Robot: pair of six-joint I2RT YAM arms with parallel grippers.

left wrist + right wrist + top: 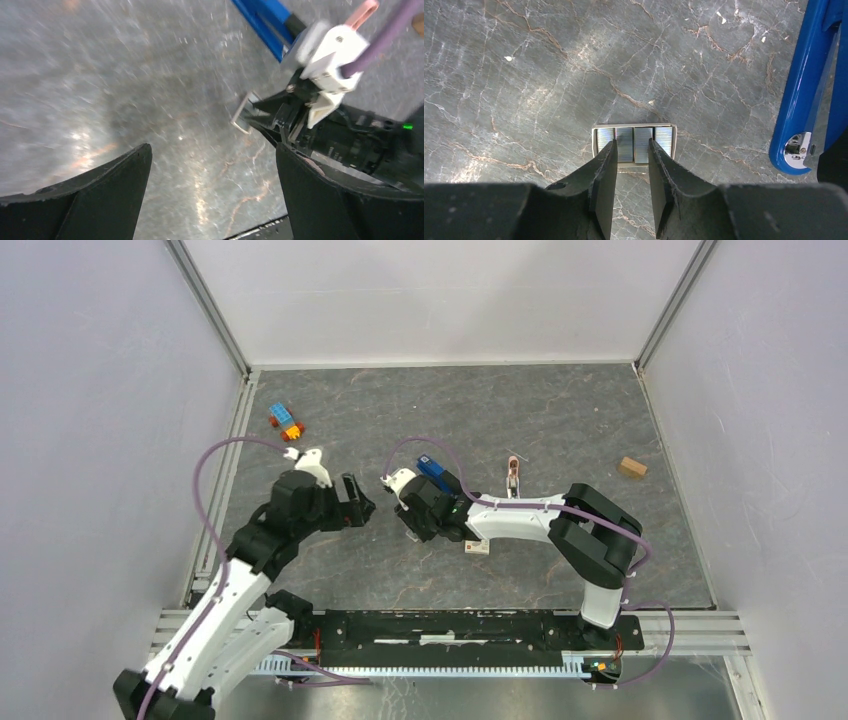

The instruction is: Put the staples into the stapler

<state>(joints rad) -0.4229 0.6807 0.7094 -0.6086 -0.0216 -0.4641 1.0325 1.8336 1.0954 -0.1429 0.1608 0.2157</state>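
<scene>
Poised over the staples [634, 137], the right gripper [631, 149] half-hides the stapler [431, 468]; the left gripper [212, 154] gapes wide.

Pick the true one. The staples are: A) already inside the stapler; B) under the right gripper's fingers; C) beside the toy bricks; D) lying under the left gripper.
B: the right wrist view shows the staples under the parted fingers of the right gripper, with the stapler apart to one side.
</scene>
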